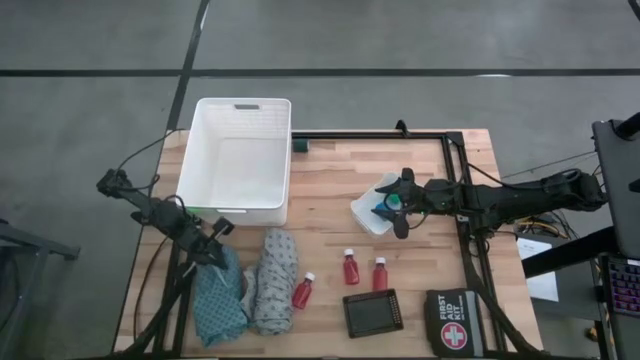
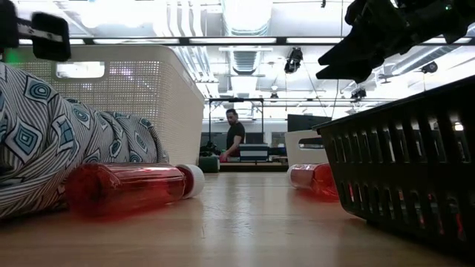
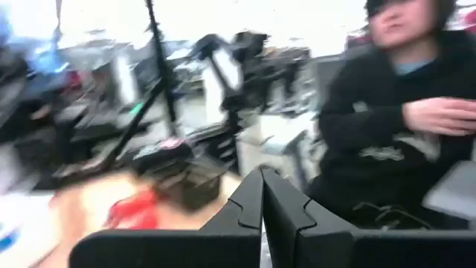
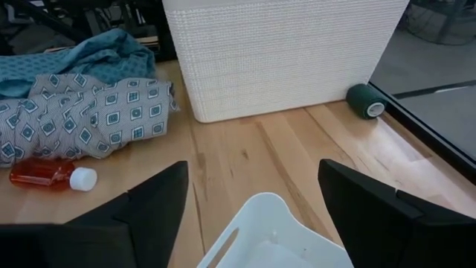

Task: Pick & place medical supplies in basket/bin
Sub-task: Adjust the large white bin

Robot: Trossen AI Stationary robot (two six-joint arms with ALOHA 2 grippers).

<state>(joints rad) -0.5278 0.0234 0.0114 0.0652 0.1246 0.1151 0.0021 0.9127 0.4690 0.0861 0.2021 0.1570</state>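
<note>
Wooden planks form the bench (image 1: 330, 225), set on a grey floor with a lit workroom behind. On the bench, the basket (image 1: 240, 160) stands at the far left corner, large, white and slotted, with nothing visible inside it. Just in front of it lie the grey patterned cloth (image 1: 272, 280) and the teal cloth (image 1: 218, 300), side by side and touching. One red bottle (image 1: 303, 291) lies on its side just beside the grey cloth; two more red bottles (image 1: 351, 267) (image 1: 380, 274) lie near each other toward the middle front. A small blue piece (image 1: 383, 211) and a small green piece (image 1: 396, 202) sit in a shallow white tray (image 1: 368, 215) right of centre.

Right tool (image 1: 400, 203) hangs over that tray, fingers spread wide apart and gripping nothing. Left tool (image 1: 218, 233) is above the teal cloth near the basket's front corner, its fingers pressed together with nothing between them.

A black slotted box (image 1: 372, 313) and a black first aid pouch (image 1: 452, 322) rest at the front edge. A dark green roll (image 4: 366, 100) lies beside the basket's far corner. A person (image 3: 394, 112) in dark clothing is beyond the bench.
</note>
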